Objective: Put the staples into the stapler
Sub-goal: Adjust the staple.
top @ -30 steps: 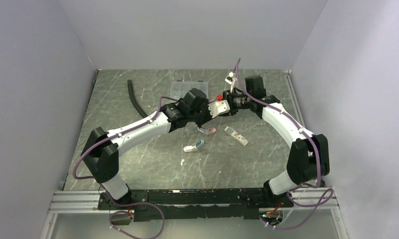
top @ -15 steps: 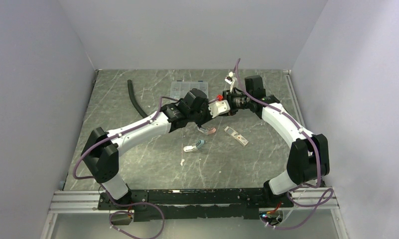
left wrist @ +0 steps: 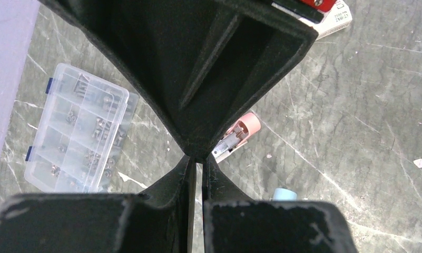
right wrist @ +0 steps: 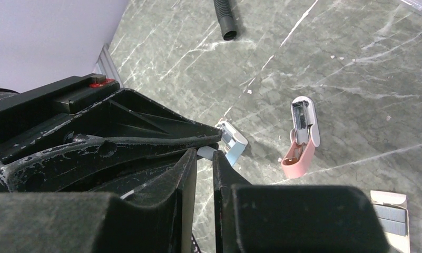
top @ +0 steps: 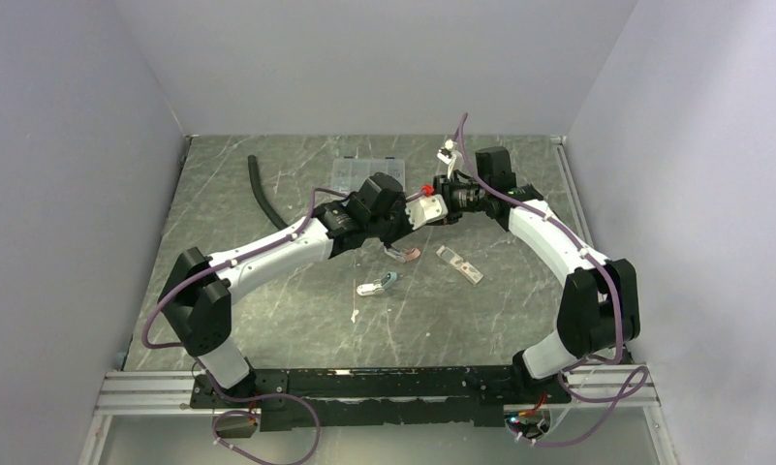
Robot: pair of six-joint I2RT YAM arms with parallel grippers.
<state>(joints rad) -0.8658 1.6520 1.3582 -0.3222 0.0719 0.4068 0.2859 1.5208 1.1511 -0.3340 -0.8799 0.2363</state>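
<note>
Stapler (right wrist: 299, 139) lying open, left gripper (left wrist: 196, 161) tip-to-tip with right gripper (right wrist: 204, 156)

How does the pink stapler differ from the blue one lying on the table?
Colour: the pink stapler has a pink base, the blue stapler a light blue one. Pose: the pink stapler is hinged wide open, channel showing; the blue stapler is partly hidden, so its state is unclear. Place: seen from above, the pink stapler lies farther back on the table than the blue stapler. Both are small and rest on it.
</note>
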